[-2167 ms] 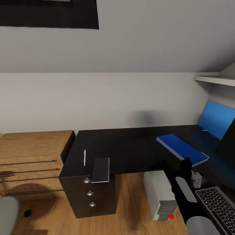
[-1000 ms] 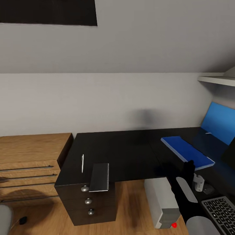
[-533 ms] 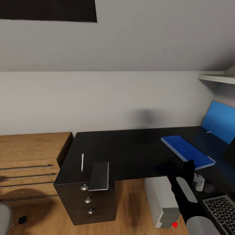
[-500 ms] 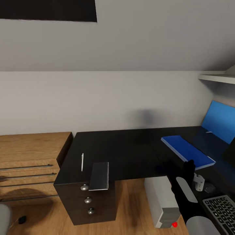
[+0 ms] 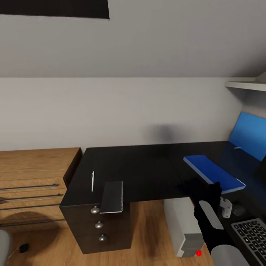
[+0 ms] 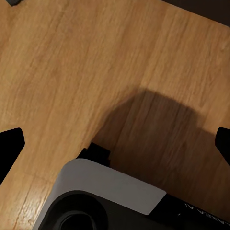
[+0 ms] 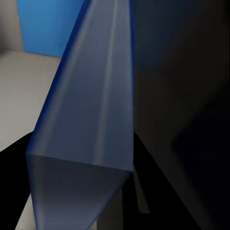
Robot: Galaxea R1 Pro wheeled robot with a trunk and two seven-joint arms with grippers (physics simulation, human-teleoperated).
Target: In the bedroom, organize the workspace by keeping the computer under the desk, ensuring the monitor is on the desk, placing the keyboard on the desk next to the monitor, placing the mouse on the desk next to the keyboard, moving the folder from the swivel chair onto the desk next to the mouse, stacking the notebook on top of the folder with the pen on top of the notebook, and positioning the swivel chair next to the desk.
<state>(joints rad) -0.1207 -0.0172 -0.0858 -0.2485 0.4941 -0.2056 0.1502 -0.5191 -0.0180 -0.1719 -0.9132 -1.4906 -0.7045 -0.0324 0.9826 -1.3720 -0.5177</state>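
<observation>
Black matt desk [image 5: 147, 166] took up part of the head view's lower half, wrapping the room corner, with the grey computer [image 5: 184, 225] standing on the wood floor under it. Blue folder [image 5: 213, 173] was held above the desk near the inner corner. Keyboard [image 5: 251, 236] sat at the desk's near right edge. Notebook [image 5: 112, 192] hung partly over the desk's front left edge, above the drawer unit [image 5: 98, 231], and the white pen [image 5: 92, 181] lay just beside it. Right gripper [image 5: 213, 190] held the folder's near end between its fingers. Left gripper [image 6: 115, 143] pointed at the floor, fingers spread wide, holding nothing.
</observation>
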